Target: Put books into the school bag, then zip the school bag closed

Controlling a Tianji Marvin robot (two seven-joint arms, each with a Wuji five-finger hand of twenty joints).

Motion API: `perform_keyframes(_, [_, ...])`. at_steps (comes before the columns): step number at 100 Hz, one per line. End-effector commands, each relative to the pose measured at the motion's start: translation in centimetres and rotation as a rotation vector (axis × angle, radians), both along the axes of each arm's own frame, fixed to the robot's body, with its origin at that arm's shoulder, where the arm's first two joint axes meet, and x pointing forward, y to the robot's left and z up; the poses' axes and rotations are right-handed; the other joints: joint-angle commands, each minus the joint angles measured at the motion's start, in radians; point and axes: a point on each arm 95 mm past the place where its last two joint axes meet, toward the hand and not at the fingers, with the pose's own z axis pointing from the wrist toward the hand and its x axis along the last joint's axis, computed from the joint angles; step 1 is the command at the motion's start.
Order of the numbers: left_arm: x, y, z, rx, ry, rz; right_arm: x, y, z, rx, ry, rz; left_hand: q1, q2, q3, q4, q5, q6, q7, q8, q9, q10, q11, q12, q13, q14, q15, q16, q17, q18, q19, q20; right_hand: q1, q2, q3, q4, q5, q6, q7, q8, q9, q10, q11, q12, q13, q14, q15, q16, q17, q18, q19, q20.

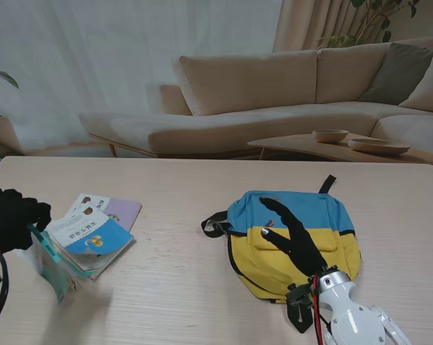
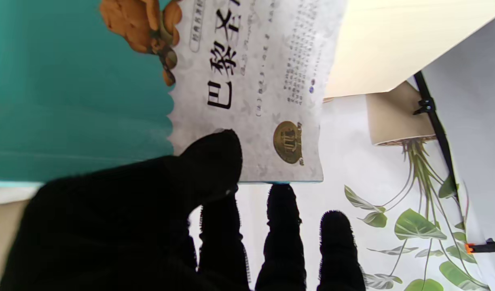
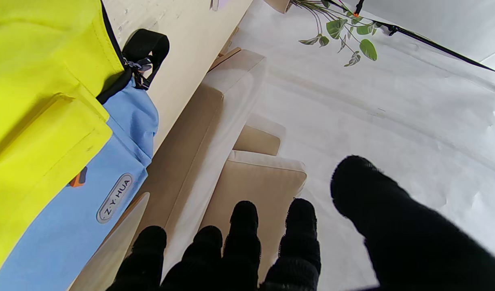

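My left hand (image 1: 14,217) sits at the far left edge of the table (image 1: 202,302), its black-gloved fingers closed on a teal book (image 1: 52,267) that is lifted and tilted on edge, its lower corner close to the table top. In the left wrist view the thumb (image 2: 213,161) presses on the book's pale printed cover (image 2: 251,89), near a round gold seal, while the other fingers (image 2: 284,226) reach past the cover's edge behind it, so the book is pinched between thumb and fingers. Just to the right of that hand, a blue-covered book (image 1: 92,236) lies flat on top of a lilac-covered book (image 1: 112,208), the two overlapping in a loose pile near the held one.

The school bag (image 1: 295,241), blue on its farther half and yellow on the half nearer to me, lies flat on the right part of the table, well apart from the books. My right hand (image 1: 291,233) is over the bag with its fingers straight and spread, gripping nothing; whether the fingertips touch the fabric I cannot tell. In the right wrist view the fingers (image 3: 243,234) point past the bag's blue panel, which lies off to their side.
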Motion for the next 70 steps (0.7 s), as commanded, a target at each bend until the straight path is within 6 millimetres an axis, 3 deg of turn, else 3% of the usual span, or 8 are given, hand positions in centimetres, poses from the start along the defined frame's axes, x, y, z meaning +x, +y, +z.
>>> perform_keyframes(1, [0.8, -1.9, 1.3, -0.023, -0.032, -0.037, -0.2, 0.8, 0.2, 0.005, -0.001, 0.02, -0.065, 0.036, 0.07, 0.031, 0.101, 0.1, 0.176, 0.098, 0.08, 0.09, 0.114, 0.037, 0.006, 0.033, 0.008, 0.006, -0.018, 0.041, 0.031, 0.014, 0.019, -0.025, 0.04, 0.004, -0.008, -0.003, 0.018, -0.007, -0.013, -0.008, 0.021, 0.009, -0.01, -0.011, 0.025, 0.012, -0.011, -0.014, 0.043, -0.02])
perform_keyframes(9, [2.0, -3.5, 1.5, -0.064, -0.043, -0.041, -0.2, 1.2, 0.4, 0.0, -0.003, 0.027, -0.059, 0.034, 0.069, 0.032, 0.101, 0.109, 0.174, 0.098, 0.08, 0.1, 0.115, 0.037, 0.002, 0.041, 0.01, 0.008, -0.019, 0.042, 0.037, 0.013, 0.027, -0.032, 0.053, 0.034, -0.009, -0.001, 0.025, -0.01, -0.013, -0.009, 0.026, 0.009, -0.008, -0.007, 0.039, 0.012, -0.022, -0.012, 0.106, -0.045])
perform_keyframes(22, [3.6, -5.7, 1.9, -0.098, -0.036, -0.052, -0.2, 1.7, 0.5, -0.001, 0.0, 0.043, -0.056, 0.039, 0.066, 0.033, 0.099, 0.116, 0.172, 0.098, 0.08, 0.104, 0.117, 0.038, 0.0, 0.045, 0.014, 0.009, -0.019, 0.042, 0.042, 0.012, 0.025, -0.046, 0.067, 0.041, -0.008, 0.005, 0.029, -0.011, -0.007, -0.003, 0.032, 0.012, -0.001, 0.003, 0.066, 0.027, -0.019, -0.004, 0.156, -0.059])
perform_keyframes(50, [6.8, -11.0, 2.9, -0.168, -0.039, -0.059, -0.2, 3.6, 0.7, -0.004, 0.011, 0.077, -0.04, 0.042, 0.056, 0.036, 0.094, 0.139, 0.169, 0.093, 0.073, 0.128, 0.126, 0.035, -0.015, 0.063, 0.025, 0.016, -0.022, 0.047, 0.048, 0.006, 0.0, -0.074, 0.039, -0.02, -0.004, 0.05, 0.049, 0.0, 0.016, 0.034, 0.083, 0.034, 0.01, 0.051, 0.188, 0.095, -0.033, 0.022, 0.37, -0.095])
perform_keyframes(70, [8.0, -14.4, 3.0, -0.17, -0.018, -0.066, -0.3, 5.2, 0.6, -0.017, 0.005, 0.089, -0.036, 0.047, 0.05, 0.036, 0.088, 0.143, 0.168, 0.089, 0.069, 0.135, 0.129, 0.031, -0.02, 0.067, 0.027, 0.018, -0.022, 0.046, 0.045, 0.002, -0.021, -0.129, 0.05, -0.044, -0.001, 0.1, 0.083, 0.036, 0.01, 0.065, 0.157, 0.064, 0.037, 0.086, 0.243, 0.125, -0.035, 0.056, 0.519, -0.059])
